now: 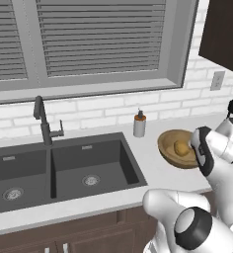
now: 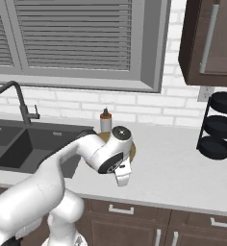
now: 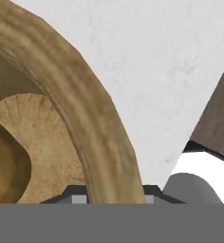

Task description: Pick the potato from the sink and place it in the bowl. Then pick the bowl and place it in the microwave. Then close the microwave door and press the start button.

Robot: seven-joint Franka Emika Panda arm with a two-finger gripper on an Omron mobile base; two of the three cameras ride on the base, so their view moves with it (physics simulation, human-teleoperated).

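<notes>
The tan wooden bowl (image 1: 170, 148) is on the white counter just right of the dark two-basin sink (image 1: 89, 163). The yellowish potato (image 1: 181, 147) lies inside the bowl. My arm's wrist covers the bowl's right side in the left base view. In the hand view the thick rim of the bowl (image 3: 80, 109) runs down between my two fingertips, and my gripper (image 3: 114, 195) is shut on that rim. In the right base view my hand hides most of the bowl (image 2: 132, 152). The microwave and its door are out of view.
A soap dispenser (image 1: 139, 124) stands behind the bowl near the brick wall. The dark faucet (image 1: 42, 121) rises behind the sink. A black tiered rack (image 2: 220, 126) stands at the counter's right, under a dark upper cabinet (image 2: 209, 43).
</notes>
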